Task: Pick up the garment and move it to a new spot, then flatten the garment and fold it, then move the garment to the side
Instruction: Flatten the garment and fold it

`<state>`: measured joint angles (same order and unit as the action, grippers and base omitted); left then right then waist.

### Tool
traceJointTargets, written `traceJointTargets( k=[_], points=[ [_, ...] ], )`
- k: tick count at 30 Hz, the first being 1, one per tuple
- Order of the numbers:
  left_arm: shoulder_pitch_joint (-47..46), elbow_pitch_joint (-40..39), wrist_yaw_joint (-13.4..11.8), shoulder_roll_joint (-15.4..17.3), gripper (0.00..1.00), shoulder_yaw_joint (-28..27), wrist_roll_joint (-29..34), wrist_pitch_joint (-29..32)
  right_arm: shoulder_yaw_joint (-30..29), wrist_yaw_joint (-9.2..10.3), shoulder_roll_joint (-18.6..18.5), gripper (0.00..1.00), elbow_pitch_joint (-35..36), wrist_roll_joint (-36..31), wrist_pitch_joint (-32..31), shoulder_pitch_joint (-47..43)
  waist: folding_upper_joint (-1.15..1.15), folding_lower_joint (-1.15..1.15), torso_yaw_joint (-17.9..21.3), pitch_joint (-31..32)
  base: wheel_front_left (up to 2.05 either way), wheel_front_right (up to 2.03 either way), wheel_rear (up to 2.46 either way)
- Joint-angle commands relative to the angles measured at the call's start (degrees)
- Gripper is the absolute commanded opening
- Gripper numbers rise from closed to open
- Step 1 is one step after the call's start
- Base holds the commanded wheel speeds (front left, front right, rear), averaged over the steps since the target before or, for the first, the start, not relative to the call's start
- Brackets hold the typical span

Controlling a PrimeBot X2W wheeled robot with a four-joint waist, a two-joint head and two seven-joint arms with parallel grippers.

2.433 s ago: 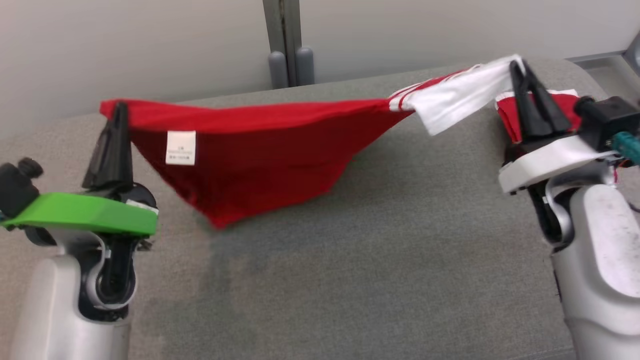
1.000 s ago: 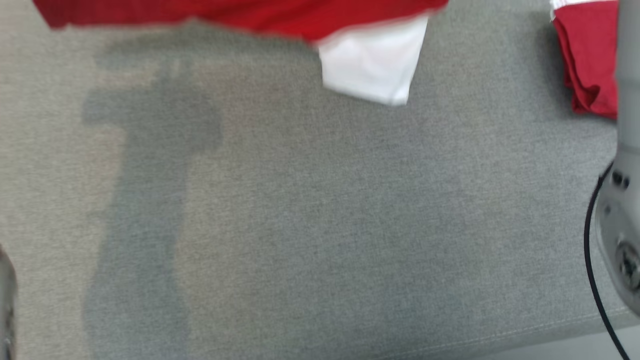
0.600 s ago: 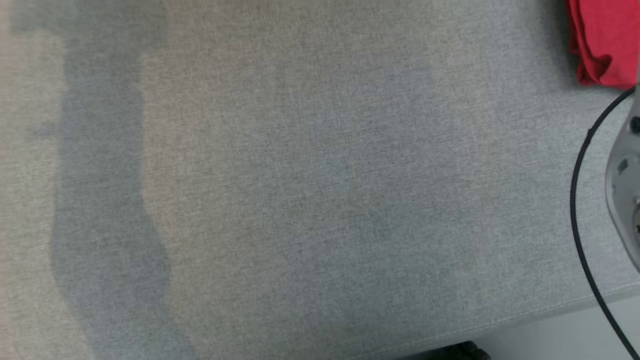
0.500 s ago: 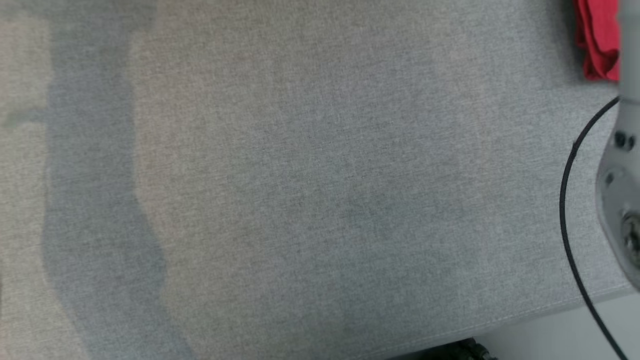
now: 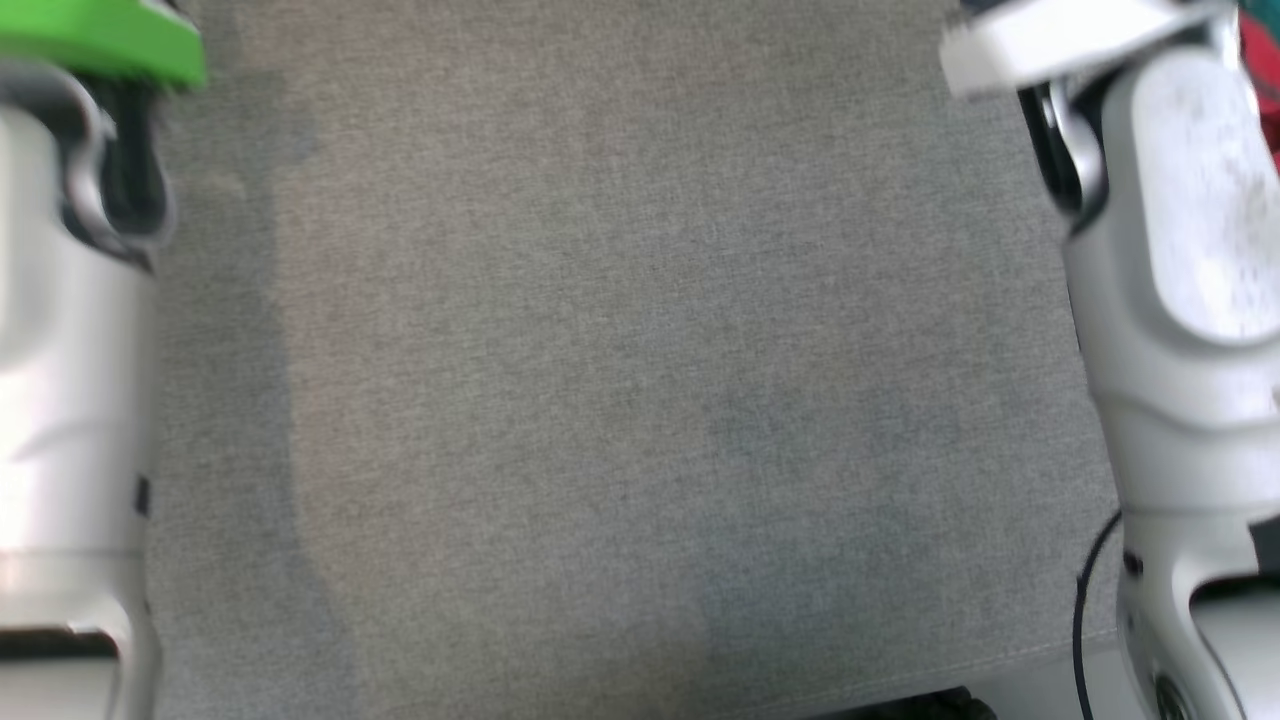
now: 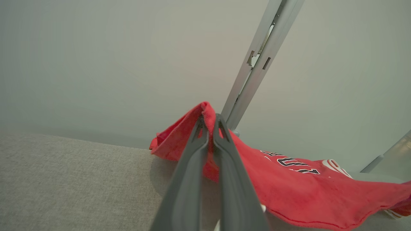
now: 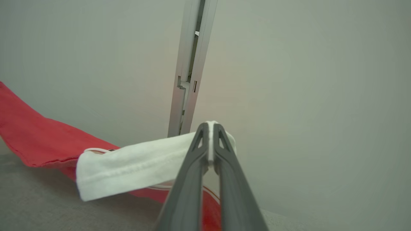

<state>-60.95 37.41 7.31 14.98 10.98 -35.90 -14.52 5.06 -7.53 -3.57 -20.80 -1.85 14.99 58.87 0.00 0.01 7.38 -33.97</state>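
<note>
Head view, surface: A bare grey fabric surface [image 5: 620, 380] is seen between the left forearm [image 5: 70, 350] and the right forearm [image 5: 1180, 300].
Head view, edge: A red sliver [image 5: 1262, 90] is cut off by the right forearm; whether it belongs to the garment cannot be told.
Left wrist view, grip: The left gripper [image 6: 209, 126] is clamped on a red edge of the garment [image 6: 289, 189], which is draped to the right of and below the jaws.
Left wrist view, surroundings: A metal post [image 6: 257, 64] and a wall [image 6: 96, 64] are seen beyond the jaws, well apart.
Right wrist view, grip: The right gripper [image 7: 210, 134] is closed on the white sleeve [image 7: 135, 166], which is stretched to the left of the jaws, with red cloth farther left.
Progress: The pick-up is judged done. Laying down, flattening, folding and moving aside are left.
Obstacles: None is judged to stand in the way.
</note>
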Motion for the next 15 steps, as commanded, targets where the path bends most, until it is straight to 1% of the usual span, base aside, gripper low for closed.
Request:
traceJointTargets(
  k=[1,5,8,11,15],
  points=[
    [3.1,-1.5,0.2,-0.6,0.0,0.2,-1.0,-0.3,-0.6,0.09,-0.6,0.0,1.4,1.4,0.2,-3.2,0.0,-0.01,-1.5,2.2,0.0,0.0,0.0],
    [11.6,-6.8,0.2,-1.5,0.0,0.1,-2.3,-0.7,-2.1,0.09,-1.6,0.0,5.9,4.0,0.2,-12.4,0.0,-0.01,-2.5,5.3,0.0,0.0,0.0],
    [17.8,-10.7,0.2,-2.3,0.0,-0.8,-2.7,-0.7,-3.6,0.09,-1.8,0.0,9.6,5.6,0.3,-19.5,0.0,-0.01,-3.2,7.5,0.0,0.0,0.0],
    [25.0,-14.9,0.1,-3.3,0.0,-2.8,-2.5,-0.7,-4.6,0.09,-1.4,0.0,13.8,7.3,-0.2,-26.9,0.0,-0.01,-3.3,9.9,0.0,0.0,0.0],
    [33.8,-19.6,-0.2,-4.9,0.0,-5.1,-2.8,-0.7,-5.1,0.09,-0.9,0.0,19.5,7.9,-1.8,-35.7,0.0,-0.01,-3.3,13.2,0.0,0.0,0.0]
  ],
)
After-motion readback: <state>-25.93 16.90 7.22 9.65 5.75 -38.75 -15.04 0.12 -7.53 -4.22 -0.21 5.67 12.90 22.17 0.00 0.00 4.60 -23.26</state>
